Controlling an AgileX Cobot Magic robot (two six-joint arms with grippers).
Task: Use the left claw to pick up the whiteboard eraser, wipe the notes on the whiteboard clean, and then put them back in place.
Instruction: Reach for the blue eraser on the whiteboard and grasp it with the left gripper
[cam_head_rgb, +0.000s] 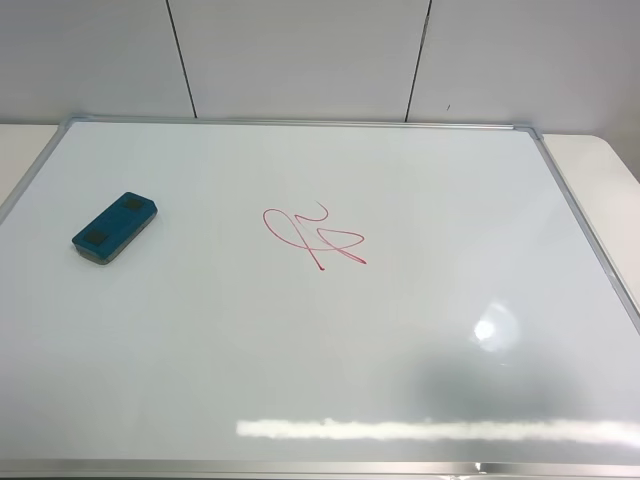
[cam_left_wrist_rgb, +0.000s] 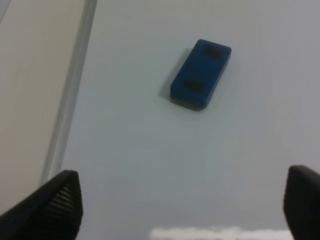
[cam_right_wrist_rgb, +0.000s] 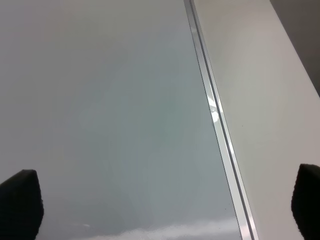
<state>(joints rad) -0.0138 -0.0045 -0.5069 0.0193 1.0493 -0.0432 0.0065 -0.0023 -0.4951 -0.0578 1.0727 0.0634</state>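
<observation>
The teal-blue whiteboard eraser (cam_head_rgb: 116, 227) lies flat on the left part of the whiteboard (cam_head_rgb: 420, 330), with two dark patches on its top. In the left wrist view the whiteboard eraser (cam_left_wrist_rgb: 201, 74) sits well ahead of my left gripper (cam_left_wrist_rgb: 182, 205), whose black fingertips (cam_left_wrist_rgb: 60, 200) stand wide apart with nothing between them. The red notes (cam_head_rgb: 313, 235) are a looping scribble near the board's middle. My right gripper (cam_right_wrist_rgb: 165, 210) is open over the board's right side near the silver frame (cam_right_wrist_rgb: 215, 120). Neither arm shows in the exterior high view.
A pale table (cam_head_rgb: 600, 160) extends beyond the board's right edge and also past its left frame (cam_left_wrist_rgb: 70, 95). A white panelled wall (cam_head_rgb: 300, 55) rises behind the board. Glare streaks lie along the board's near edge.
</observation>
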